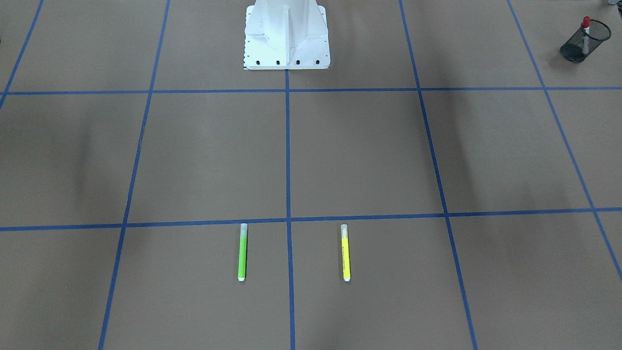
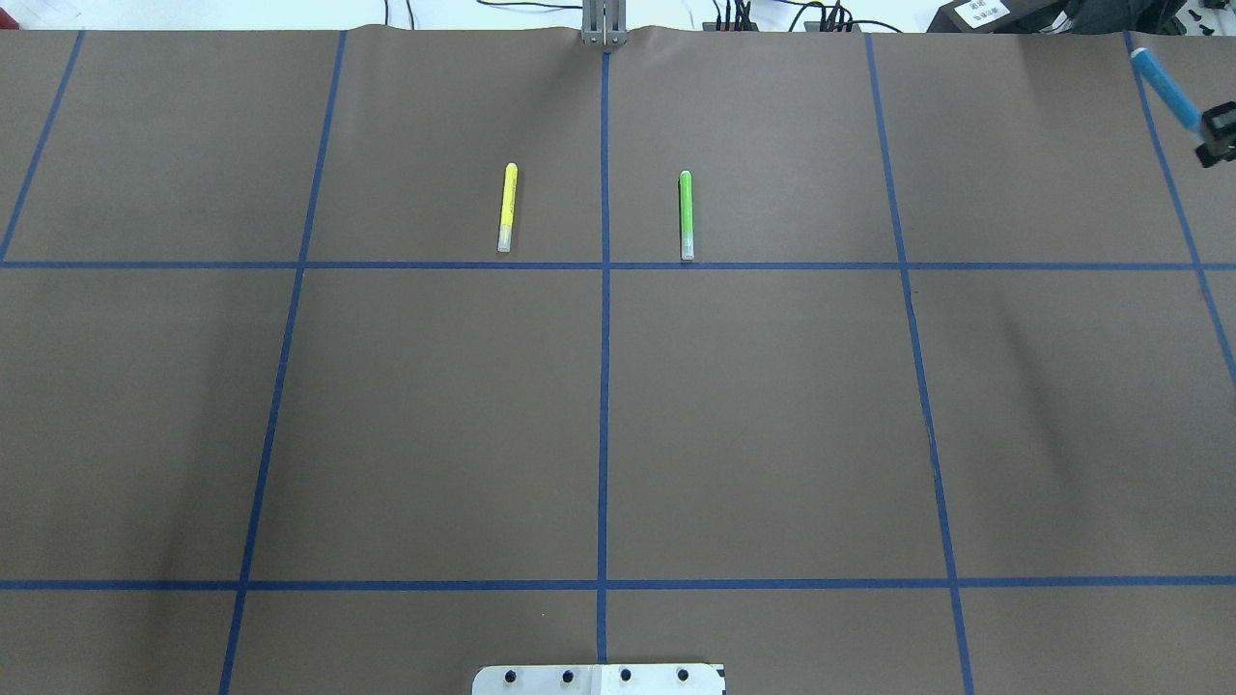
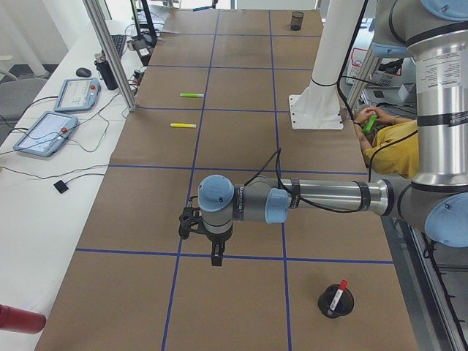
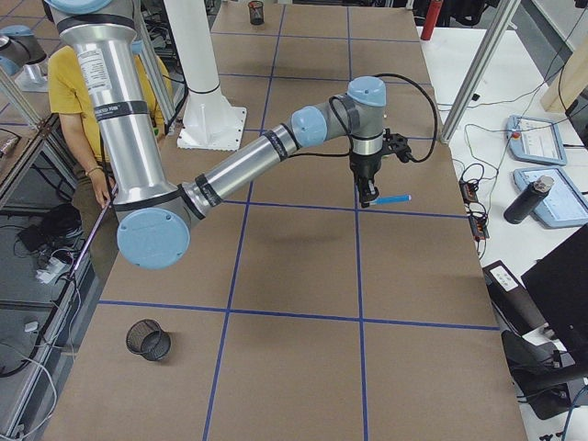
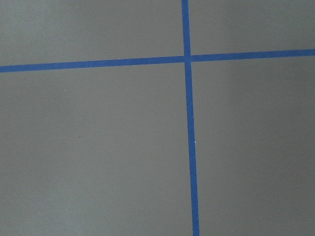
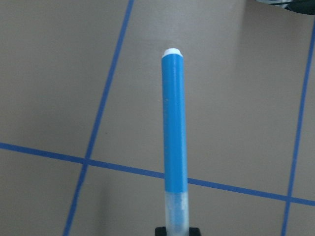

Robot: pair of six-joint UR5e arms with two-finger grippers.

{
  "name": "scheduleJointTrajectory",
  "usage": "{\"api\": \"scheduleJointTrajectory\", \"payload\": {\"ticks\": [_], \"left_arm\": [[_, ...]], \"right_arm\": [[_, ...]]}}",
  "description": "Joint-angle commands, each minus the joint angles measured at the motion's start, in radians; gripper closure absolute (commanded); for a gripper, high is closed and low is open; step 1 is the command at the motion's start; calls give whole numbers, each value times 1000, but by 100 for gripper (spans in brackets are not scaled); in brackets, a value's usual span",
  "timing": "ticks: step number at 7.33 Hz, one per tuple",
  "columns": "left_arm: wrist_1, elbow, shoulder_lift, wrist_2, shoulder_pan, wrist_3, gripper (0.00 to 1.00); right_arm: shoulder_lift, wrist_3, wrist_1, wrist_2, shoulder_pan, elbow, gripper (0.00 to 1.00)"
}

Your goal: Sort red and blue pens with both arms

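Observation:
The blue pen (image 2: pixel 1164 89) hangs above the table's far right part. My right gripper (image 2: pixel 1215 133) is shut on its clear cap end. The right wrist view shows the blue pen (image 6: pixel 174 128) pointing away, white end forward, over blue tape lines. From the table's right end, my right gripper (image 4: pixel 369 196) holds the blue pen (image 4: pixel 395 198) level above the paper. The red pen (image 1: pixel 586 26) stands in a black mesh cup (image 1: pixel 576 48) on my left side. My left gripper (image 3: pixel 216 257) hovers over bare paper. I cannot tell whether it is open or shut.
A green marker (image 1: pixel 242 253) and a yellow marker (image 1: pixel 345 253) lie side by side on the far middle of the table. A second mesh cup (image 4: pixel 150 341) sits at my right end. A seated person (image 3: pixel 395 142) is beside the white robot base (image 1: pixel 286 36).

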Motion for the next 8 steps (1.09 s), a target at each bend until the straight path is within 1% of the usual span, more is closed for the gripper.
{"api": "scheduleJointTrajectory", "payload": {"ticks": [1, 2, 3, 4, 6, 7, 8], "left_arm": [[-2, 1, -1, 0, 0, 0, 0], [-1, 1, -1, -2, 0, 0, 0], [-1, 1, -1, -2, 0, 0, 0], [-1, 1, -1, -2, 0, 0, 0], [-2, -1, 1, -3, 0, 0, 0], [-4, -3, 1, -3, 0, 0, 0], [-4, -4, 1, -3, 0, 0, 0]], "right_arm": [[-186, -225, 0, 1, 111, 66, 100], [-283, -270, 0, 1, 137, 112, 100], [-392, -273, 6, 1, 156, 143, 100], [-476, -273, 7, 27, 189, 162, 100], [-671, -276, 12, 189, 316, 174, 100], [-757, -275, 10, 261, 429, 174, 100], [-817, -259, -5, 306, 538, 166, 100]]}}
